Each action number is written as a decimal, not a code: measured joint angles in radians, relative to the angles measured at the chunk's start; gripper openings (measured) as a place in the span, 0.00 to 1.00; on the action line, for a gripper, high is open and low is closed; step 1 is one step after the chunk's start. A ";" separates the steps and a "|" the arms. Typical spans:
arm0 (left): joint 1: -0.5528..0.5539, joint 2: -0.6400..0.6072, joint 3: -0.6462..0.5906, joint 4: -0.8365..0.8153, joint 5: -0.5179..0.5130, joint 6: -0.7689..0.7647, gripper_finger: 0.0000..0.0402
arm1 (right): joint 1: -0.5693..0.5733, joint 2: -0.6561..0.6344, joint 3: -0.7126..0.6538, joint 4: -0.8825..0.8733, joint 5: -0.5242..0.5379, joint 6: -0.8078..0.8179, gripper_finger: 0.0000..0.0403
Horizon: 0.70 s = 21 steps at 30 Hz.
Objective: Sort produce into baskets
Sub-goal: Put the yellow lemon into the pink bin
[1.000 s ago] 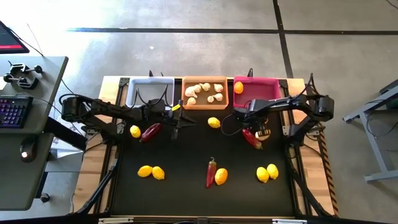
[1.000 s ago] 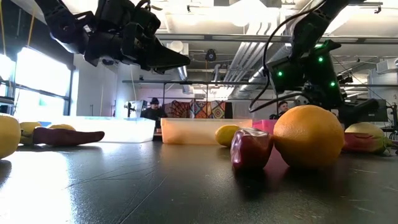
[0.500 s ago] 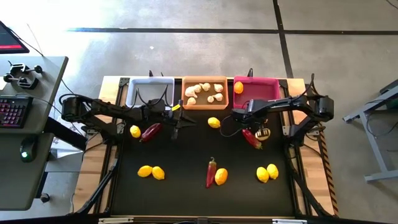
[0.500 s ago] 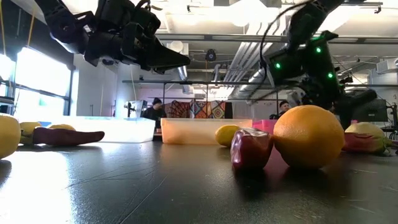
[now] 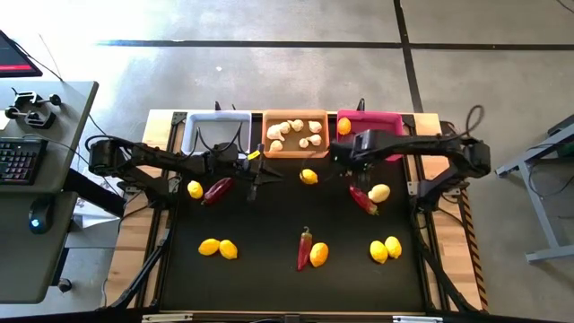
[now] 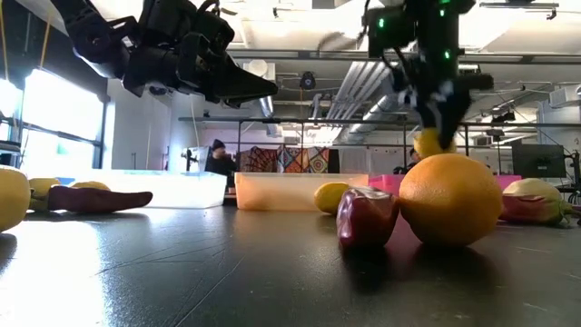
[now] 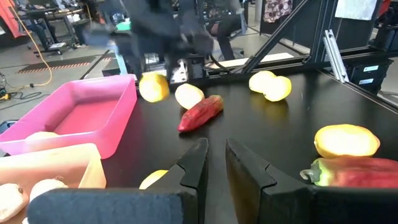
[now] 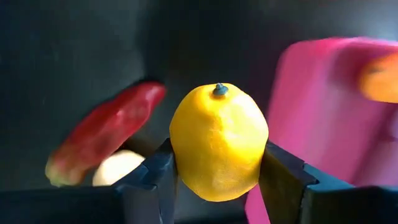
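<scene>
A: Left gripper (image 5: 254, 182) hangs near the surface's rear edge, jaws narrow, empty. Risk?

B: The right gripper (image 8: 214, 180) pinches a lemon (image 8: 217, 142) beside the magenta basket (image 8: 323, 112); a rounded fruit could squirt out short of it.

Three baskets (image 5: 296, 121) line the table's (image 5: 269, 269) far edge, with garlic (image 5: 294, 133) in the middle one and produce (image 5: 309, 254) scattered before them.
</scene>
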State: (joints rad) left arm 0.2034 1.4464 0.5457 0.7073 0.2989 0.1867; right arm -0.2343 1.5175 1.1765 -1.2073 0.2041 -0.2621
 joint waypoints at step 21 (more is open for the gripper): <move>0.000 0.000 0.000 0.000 0.000 0.000 0.10 | -0.671 -0.002 0.019 0.337 -0.123 0.404 0.42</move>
State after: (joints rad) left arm 0.2035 1.4464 0.5457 0.7071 0.2989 0.1867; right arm -0.9051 1.5150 1.1954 -0.8703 0.0810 0.1418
